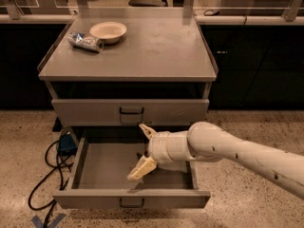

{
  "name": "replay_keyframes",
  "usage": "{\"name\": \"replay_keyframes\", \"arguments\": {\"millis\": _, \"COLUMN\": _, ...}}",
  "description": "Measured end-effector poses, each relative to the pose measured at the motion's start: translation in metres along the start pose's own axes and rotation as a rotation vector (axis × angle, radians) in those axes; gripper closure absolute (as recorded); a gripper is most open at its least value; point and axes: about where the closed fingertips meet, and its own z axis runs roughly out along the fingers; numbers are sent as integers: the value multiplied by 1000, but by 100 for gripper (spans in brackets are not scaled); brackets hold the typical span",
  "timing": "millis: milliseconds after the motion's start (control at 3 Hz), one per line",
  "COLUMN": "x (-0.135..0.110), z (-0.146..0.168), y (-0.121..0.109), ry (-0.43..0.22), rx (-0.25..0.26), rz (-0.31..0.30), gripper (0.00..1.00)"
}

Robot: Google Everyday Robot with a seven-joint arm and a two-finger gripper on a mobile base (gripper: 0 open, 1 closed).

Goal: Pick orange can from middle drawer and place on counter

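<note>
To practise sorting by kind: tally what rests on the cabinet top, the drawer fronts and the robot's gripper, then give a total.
Bowl: 1, on the counter
Blue-and-silver item: 1, on the counter
Drawer fronts: 2, upper drawer shut, middle drawer open
Gripper: 1, open, in the middle drawer
Total: 5

High front view down; pincer [137, 152] over middle drawer [95, 199].
</note>
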Motion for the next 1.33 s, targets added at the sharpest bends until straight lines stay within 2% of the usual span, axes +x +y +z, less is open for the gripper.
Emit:
{"name": "replay_keyframes", "arguments": {"millis": 333, "x": 19, "z": 23, "y": -4, "ry": 58, "rx": 11, "rz": -7, "gripper": 0}}
{"name": "replay_keyframes", "arguments": {"millis": 667, "x": 44, "z": 62, "y": -22, "ry": 116, "rx": 54, "rz": -14, "gripper": 0}}
{"name": "replay_keyframes", "arguments": {"millis": 1000, "x": 44, "z": 62, "y": -22, "ry": 116, "rx": 54, "rz": -14, "gripper": 0}}
{"name": "replay_keyframes", "arguments": {"millis": 1333, "x": 74, "z": 75, "y": -27, "ry": 103, "rx": 21, "rz": 68, "gripper": 0}}
